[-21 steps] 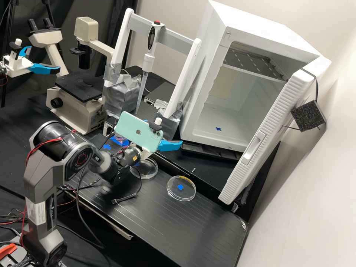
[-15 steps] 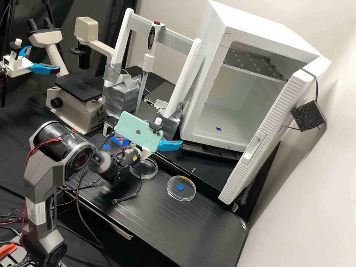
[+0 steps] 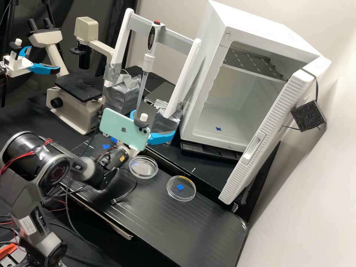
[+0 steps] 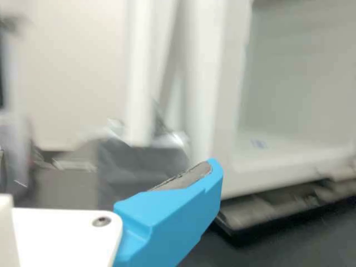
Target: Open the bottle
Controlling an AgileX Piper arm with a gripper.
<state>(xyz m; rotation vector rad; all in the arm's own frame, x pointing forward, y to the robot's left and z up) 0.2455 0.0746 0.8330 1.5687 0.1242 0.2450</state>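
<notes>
In the high view my gripper [image 3: 154,122] hangs above the bench's back edge, near the middle, in front of the silver-taped foot of the pipette stand. Its two blue fingers [image 3: 161,138] stand wide apart and hold nothing. A mint green phone mounted on the wrist covers part of the bench behind it. In the wrist view my gripper [image 4: 172,214] shows one blue finger with a grey pad, with the stand's foot and the white cabinet beyond it. I cannot make out a bottle; the phone and wrist may hide it.
Two clear round dishes, one nearer the wrist [image 3: 143,167] and one further right [image 3: 181,188], lie on the black bench [image 3: 174,230]. Behind stand a microscope [image 3: 76,107], a pipette [image 3: 149,61] in its stand and a white cabinet [image 3: 207,126] with its door open. A cable dangles under the wrist.
The arm has swung back to the left, carrying the empty gripper left and slightly up in the high view. More of the nearer dish is uncovered.
</notes>
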